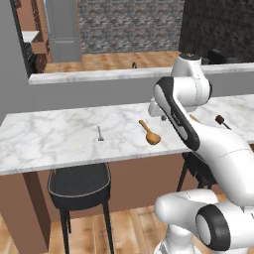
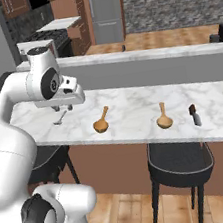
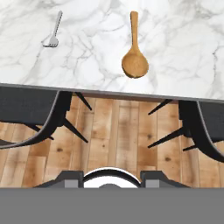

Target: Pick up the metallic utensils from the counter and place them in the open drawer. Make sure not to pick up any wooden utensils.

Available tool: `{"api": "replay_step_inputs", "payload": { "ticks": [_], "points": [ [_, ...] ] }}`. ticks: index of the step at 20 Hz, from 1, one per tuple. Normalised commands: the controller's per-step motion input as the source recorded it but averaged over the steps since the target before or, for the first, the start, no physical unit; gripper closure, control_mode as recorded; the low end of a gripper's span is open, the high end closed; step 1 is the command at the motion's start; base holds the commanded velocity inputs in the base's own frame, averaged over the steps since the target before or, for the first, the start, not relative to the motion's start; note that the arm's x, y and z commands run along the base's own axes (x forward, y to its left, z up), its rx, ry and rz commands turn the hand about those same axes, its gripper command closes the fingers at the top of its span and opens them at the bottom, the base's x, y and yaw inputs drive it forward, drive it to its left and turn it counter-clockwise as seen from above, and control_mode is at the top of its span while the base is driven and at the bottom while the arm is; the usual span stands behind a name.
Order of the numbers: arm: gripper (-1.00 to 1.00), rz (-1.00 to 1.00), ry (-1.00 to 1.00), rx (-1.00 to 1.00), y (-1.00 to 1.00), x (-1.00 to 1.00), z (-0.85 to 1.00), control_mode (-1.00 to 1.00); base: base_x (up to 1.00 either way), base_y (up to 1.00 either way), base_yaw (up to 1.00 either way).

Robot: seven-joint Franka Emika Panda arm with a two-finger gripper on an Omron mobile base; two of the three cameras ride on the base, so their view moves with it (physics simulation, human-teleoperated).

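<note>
Heads up, your end effector [image 2: 62,108] is hanging above the near edge of the counter [image 1: 54,144], and from these angles I honestly can't tell how wide the jaws sit or whether anything's between them. Nothing looks held, though.

Closest trap: the hand camera looks down past the counter edge at the floor and stools [image 3: 30,116], so if you drop straight down from here you'd likely clip the lip or miss the slab entirely.

Next out, the fork [image 3: 53,31] lies flat on the marble, well left of the wooden spoon [image 3: 134,57] in the hand view. It's thin and tiny, so a shallow pinch could just skate it across the marble. Drift toward that spoon instead and you're grabbing exactly what you shouldn't.

Farther along the counter, the dark-handled utensil [image 2: 194,114] sits just beside a second wooden spoon [image 2: 163,118]. That's the tight one; a sloppy approach could nudge or catch the spoon.

I don't see the drawer anywhere.
</note>
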Motion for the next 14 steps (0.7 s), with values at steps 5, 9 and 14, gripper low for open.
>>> {"api": "replay_step_inputs", "payload": {
  "ticks": [5,9,14],
  "points": [
    [-1.00,0.00,0.00,0.00,0.07,0.08,0.00,-1.00,0.00,0.00,0.00],
    [-1.00,-0.01,0.00,0.00,0.06,0.07,0.00,1.00,0.26,0.24,-0.07],
    [-1.00,0.00,0.00,0.00,0.00,0.00,0.00,1.00,0.39,0.38,-0.07]
  ]
}}
